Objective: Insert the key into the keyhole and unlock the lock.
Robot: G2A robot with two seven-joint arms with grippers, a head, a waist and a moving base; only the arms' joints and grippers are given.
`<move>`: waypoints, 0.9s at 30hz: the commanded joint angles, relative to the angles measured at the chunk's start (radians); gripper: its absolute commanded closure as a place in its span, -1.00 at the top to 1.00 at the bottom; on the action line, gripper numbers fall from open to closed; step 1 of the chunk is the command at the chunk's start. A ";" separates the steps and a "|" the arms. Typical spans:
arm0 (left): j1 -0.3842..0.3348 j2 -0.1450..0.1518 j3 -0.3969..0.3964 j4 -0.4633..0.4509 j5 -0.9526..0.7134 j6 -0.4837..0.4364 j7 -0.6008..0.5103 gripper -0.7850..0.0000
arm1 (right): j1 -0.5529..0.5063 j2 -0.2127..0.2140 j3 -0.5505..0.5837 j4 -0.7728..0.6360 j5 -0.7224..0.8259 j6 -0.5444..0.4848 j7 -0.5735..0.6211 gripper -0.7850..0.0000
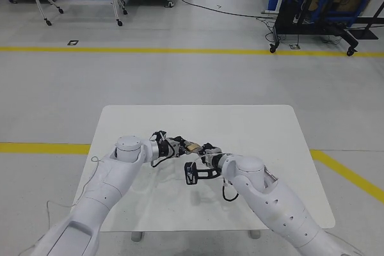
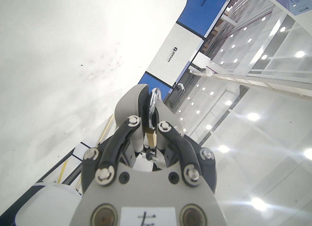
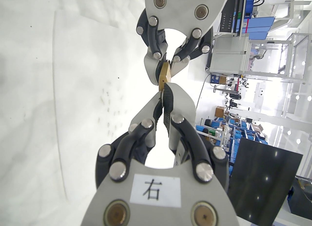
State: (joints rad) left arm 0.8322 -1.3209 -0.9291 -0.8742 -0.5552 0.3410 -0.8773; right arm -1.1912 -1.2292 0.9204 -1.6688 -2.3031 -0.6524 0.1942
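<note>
While left tool (image 2: 148, 101) grips lock (image 2: 151, 139), right tool (image 3: 164, 95) touches it.

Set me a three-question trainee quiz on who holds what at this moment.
1. True or false: the padlock is held up off the table.
2. Which one holds the padlock? A) left gripper B) right gripper C) neither.
3. Fill in: the right gripper's jaws are ____, their tips at the padlock's brass end.
Key: 1 true; 2 A; 3 shut.
</note>
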 commanded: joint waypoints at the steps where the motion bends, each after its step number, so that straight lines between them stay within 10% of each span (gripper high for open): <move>1: 0.000 0.000 -0.003 0.001 -0.001 -0.004 0.002 -1.00 | -0.001 0.000 0.007 -0.005 0.011 -0.001 -0.003 1.00; 15: 0.025 0.005 -0.043 -0.031 -0.013 -0.088 0.035 -1.00 | -0.029 0.003 0.038 -0.024 0.059 0.077 -0.054 1.00; 23: 0.074 0.017 -0.092 -0.092 -0.023 -0.195 0.062 -1.00 | -0.122 0.023 0.186 0.020 0.304 0.205 -0.415 1.00; 27: 0.100 0.022 -0.110 -0.123 -0.017 -0.226 0.079 -1.00 | -0.141 0.026 0.205 0.055 0.366 0.218 -0.490 0.05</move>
State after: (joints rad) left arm 0.9257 -1.3004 -1.0350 -0.9906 -0.5733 0.1178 -0.8024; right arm -1.3302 -1.2029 1.1257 -1.6222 -1.9524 -0.4349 -0.2800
